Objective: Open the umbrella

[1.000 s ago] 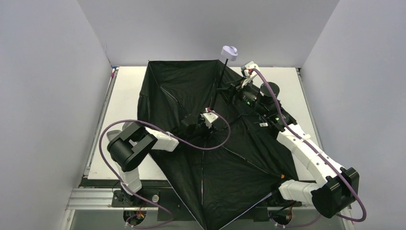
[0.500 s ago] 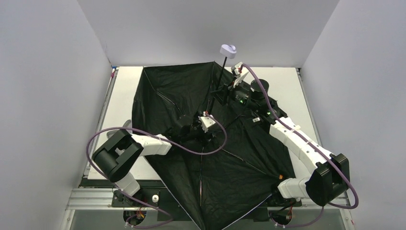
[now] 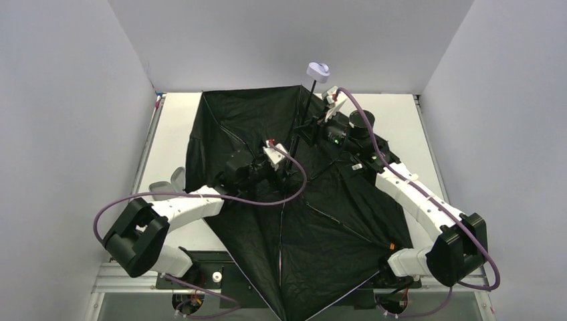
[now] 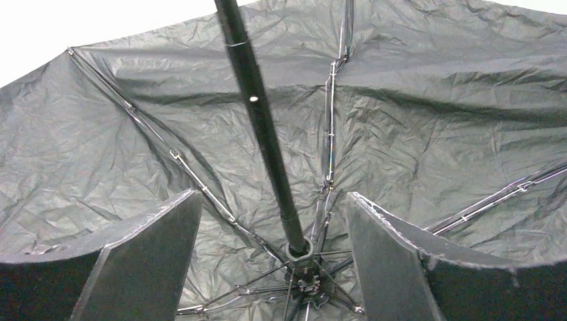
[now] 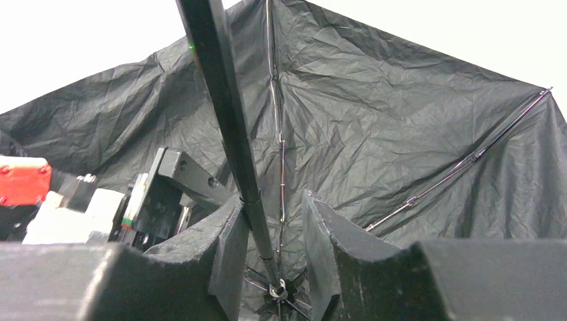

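Observation:
The umbrella [image 3: 267, 120] lies spread open and upside down on the table, its black inner side and ribs facing up. Its thin black shaft [image 3: 304, 117] rises toward the back, with the pale round handle [image 3: 319, 71] at the top. My left gripper [image 3: 286, 162] is open at the base of the shaft. In the left wrist view [image 4: 273, 194] its fingers stand wide on either side of the shaft [image 4: 261, 127] above the runner hub [image 4: 301, 251]. My right gripper [image 3: 309, 131] sits higher on the shaft. In the right wrist view [image 5: 273, 198] its jaws stand apart, with the shaft [image 5: 227, 114] against the left finger [image 5: 227, 247].
The white table [image 3: 170, 127] shows left and right of the canopy. The canopy's near corner [image 3: 301, 294] hangs over the front edge between the arm bases. A small pale grey fabric piece [image 3: 175, 179] lies by the left arm. Grey walls enclose three sides.
The canopy and shaft have shifted only slightly left with the right gripper. My left gripper has moved up and to the left along the canopy's centre, and the left arm's elbow has swung out leftward.

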Robot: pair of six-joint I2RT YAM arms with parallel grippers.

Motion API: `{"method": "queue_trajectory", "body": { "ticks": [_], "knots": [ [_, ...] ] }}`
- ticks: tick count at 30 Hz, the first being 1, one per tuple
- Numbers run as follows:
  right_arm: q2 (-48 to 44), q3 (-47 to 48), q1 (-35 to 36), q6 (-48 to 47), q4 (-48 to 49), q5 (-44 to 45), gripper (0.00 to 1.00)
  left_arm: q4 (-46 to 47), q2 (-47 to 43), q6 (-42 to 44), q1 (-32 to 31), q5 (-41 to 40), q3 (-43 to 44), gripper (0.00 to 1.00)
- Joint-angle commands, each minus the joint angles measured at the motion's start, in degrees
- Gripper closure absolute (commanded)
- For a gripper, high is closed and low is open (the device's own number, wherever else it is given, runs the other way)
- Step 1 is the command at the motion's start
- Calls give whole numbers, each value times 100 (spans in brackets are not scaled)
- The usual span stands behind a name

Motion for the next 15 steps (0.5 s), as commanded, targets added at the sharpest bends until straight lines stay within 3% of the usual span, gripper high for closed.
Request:
{"method": "queue_trajectory", "body": {
  "ticks": [1,3,15],
  "knots": [
    [-9,334,57,104,472,-106,68,-170,187,-392,271,727,397,33],
    [-24,364,60,126,440,-80,67,-107,407,-480,370,954,495,44],
    [-394,535,-39,-2,-72,131,47,418,1669,-94,492,1124,391,76]
  ]
}}
